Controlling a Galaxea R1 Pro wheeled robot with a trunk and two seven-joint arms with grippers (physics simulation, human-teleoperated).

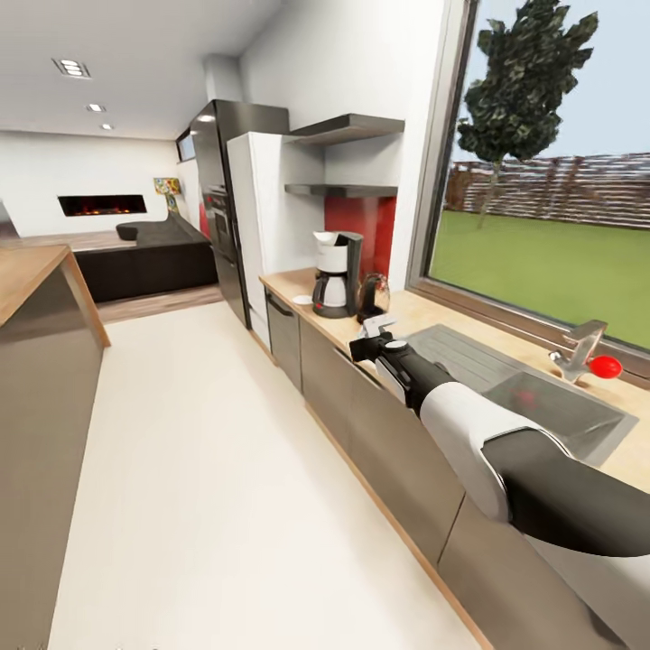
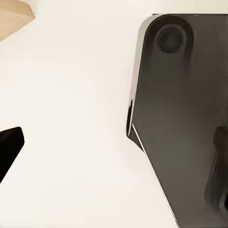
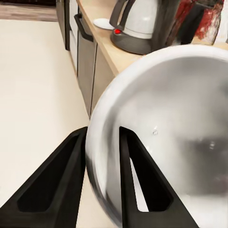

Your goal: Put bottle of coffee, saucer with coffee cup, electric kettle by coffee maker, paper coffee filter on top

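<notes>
Right arm reaches forward along the table (image 1: 424, 316) edge, right tool (image 1: 373, 336) level with the front of the wooden top. In the right wrist view the right tool (image 3: 102, 156) has its two black fingers (image 3: 57, 183) closed on the rim of a shiny white round dish, most likely the saucer (image 3: 171, 137); one finger sits outside the rim, the other inside. The saucer is tilted nearly on edge and hangs off the table, over the pale floor (image 1: 208, 487).

Coffee maker (image 1: 336, 274) stands upright on the table near the red backsplash, white body with dark base; in the wrist view its base (image 3: 137, 28) shows a red light. Just beside it, on the side nearer the robot, the glass electric kettle with the red backsplash showing through, also seen at (image 3: 199, 21). A small white flat item (image 1: 302, 299) lies on the table on the far side of the coffee maker; too small to identify.

Steel sink (image 1: 533, 388) with drainer set in the table under the window; faucet (image 1: 582, 348) with a red knob behind it.

Left tool (image 2: 7, 152): a single black fingertip in the left wrist view above the pale floor, beside the robot's dark base (image 2: 185, 118). Cannot tell how far it is open.
</notes>
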